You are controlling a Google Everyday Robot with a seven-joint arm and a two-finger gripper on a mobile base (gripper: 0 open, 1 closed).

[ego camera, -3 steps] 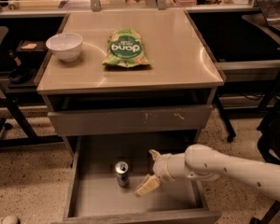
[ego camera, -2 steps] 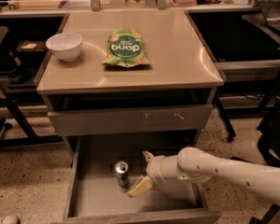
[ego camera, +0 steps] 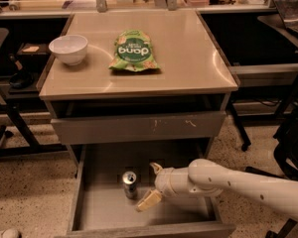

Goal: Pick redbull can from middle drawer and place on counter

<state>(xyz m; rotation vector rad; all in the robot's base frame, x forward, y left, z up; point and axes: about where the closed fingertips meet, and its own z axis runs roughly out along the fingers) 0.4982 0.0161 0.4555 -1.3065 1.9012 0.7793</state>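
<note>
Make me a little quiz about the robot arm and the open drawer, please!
1. True or false: the redbull can stands upright in the middle drawer.
2. Pick one: what lies on the counter near the white bowl? A) a green snack bag B) a red cup C) a banana
3. Short answer: is the gripper holding the can?

Key
1. True.
2. A.
3. No. The gripper is inside the drawer, open, right beside the can and not closed on it.
</note>
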